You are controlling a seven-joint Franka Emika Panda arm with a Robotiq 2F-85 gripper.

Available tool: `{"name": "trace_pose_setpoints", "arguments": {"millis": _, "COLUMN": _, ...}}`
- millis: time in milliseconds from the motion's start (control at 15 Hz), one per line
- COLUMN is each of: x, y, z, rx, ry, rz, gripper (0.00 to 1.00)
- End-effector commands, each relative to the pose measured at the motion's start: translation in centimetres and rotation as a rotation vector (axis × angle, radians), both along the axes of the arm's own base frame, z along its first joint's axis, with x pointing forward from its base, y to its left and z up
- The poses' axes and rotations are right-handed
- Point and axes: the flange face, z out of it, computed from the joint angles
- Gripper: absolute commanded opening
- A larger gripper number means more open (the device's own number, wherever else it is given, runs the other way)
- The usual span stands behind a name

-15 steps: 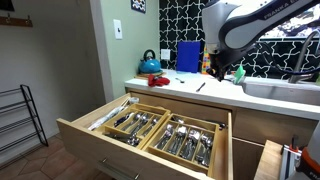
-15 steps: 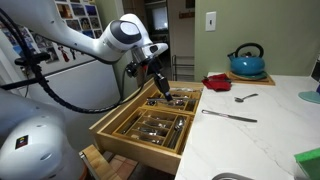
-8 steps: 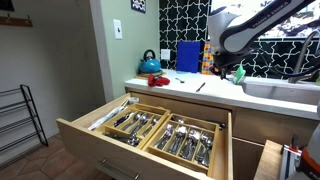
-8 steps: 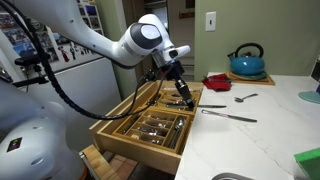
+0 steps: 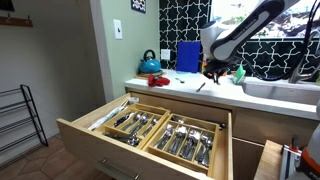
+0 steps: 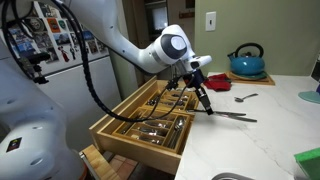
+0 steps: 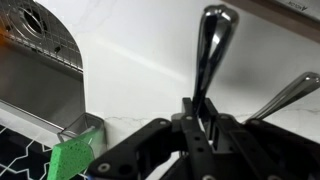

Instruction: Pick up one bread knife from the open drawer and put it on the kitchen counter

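Note:
The open drawer [image 5: 100, 135] [image 6: 112, 128] is pulled out, its wooden trays full of silver cutlery. My gripper [image 6: 197, 82] [image 5: 213, 72] is shut on a bread knife [image 6: 203, 100], which is held nearly level over the white kitchen counter [image 6: 270, 130] [image 5: 165, 86]. In the wrist view the knife's shiny handle [image 7: 212, 45] sticks out between the jaws [image 7: 203, 112] above the counter [image 7: 130, 70]. Another knife [image 6: 232, 117] [image 7: 285, 95] lies flat on the counter just beside it.
A spoon [image 6: 245, 98], a red cloth [image 6: 217, 82] and a blue kettle [image 6: 247, 63] [image 5: 150, 64] stand further back on the counter. The steel sink [image 5: 285, 90] [image 7: 35, 45] and a green sponge [image 7: 70, 160] are at the other end. A blue board [image 5: 188, 56] leans on the patterned wall.
My gripper has moved with the knife from above the drawer sideways to over the counter's front edge, beside the knife lying there.

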Motion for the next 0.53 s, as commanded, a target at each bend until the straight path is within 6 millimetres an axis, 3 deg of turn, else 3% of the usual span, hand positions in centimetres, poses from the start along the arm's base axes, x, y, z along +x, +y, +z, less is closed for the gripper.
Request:
{"name": "trace_pose_setpoints", "arguments": {"millis": 0, "x": 2.7, "y": -1.9, "z": -2.3, "rx": -0.030, "ry": -0.020, "rz": -0.079, "gripper": 0.05}}
{"name": "trace_pose_setpoints", "arguments": {"millis": 467, "x": 5.1, "y": -3.9, "z": -5.9, "rx": -0.087, "ry": -0.025, "rz": -0.185, "gripper": 0.05}}
